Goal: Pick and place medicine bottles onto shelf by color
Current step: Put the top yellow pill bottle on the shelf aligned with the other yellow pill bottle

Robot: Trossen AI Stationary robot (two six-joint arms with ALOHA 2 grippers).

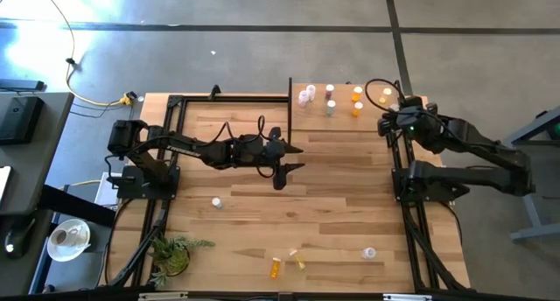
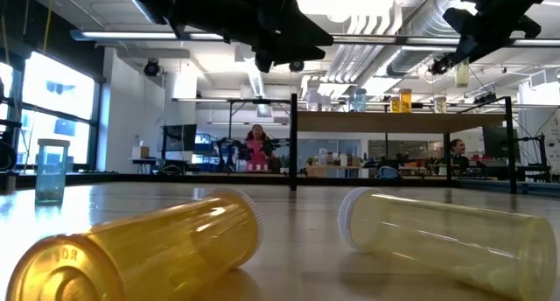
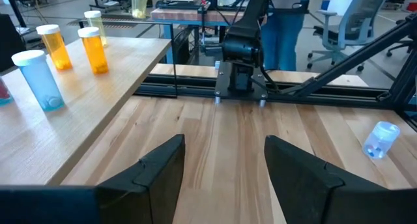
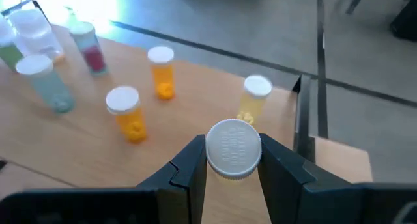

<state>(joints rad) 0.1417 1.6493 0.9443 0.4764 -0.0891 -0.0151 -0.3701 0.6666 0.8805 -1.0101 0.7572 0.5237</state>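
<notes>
The light-wood shelf (image 1: 346, 117) stands at the table's far side, with several bottles upright on it: two orange (image 4: 125, 113) (image 4: 161, 71), one yellow (image 4: 255, 97), one teal (image 4: 42, 84), and pink and clear ones. My right gripper (image 4: 232, 152) is above the shelf's right end, shut on a yellow bottle (image 2: 461, 73). My left gripper (image 3: 225, 162) is open and empty over the table's middle (image 1: 297, 158). On the table, an orange bottle (image 1: 276, 267) and a yellow one lie on their sides. A clear one and a small teal one (image 1: 216, 202) stand upright. My right gripper pinches the yellow bottle at its white-capped top end (image 4: 233, 149) between its two fingers, one on each side. The fingers come at a slant, pointing more forward than down. The bottle hangs upright below them (image 2: 461, 75), clear of the shelf board.
A green plant (image 1: 172, 253) sits at the table's near left corner. Thin black posts (image 1: 290, 95) stand at the shelf's edges. The black frame rails (image 1: 166, 161) run along both table sides. People show in the room beyond the table.
</notes>
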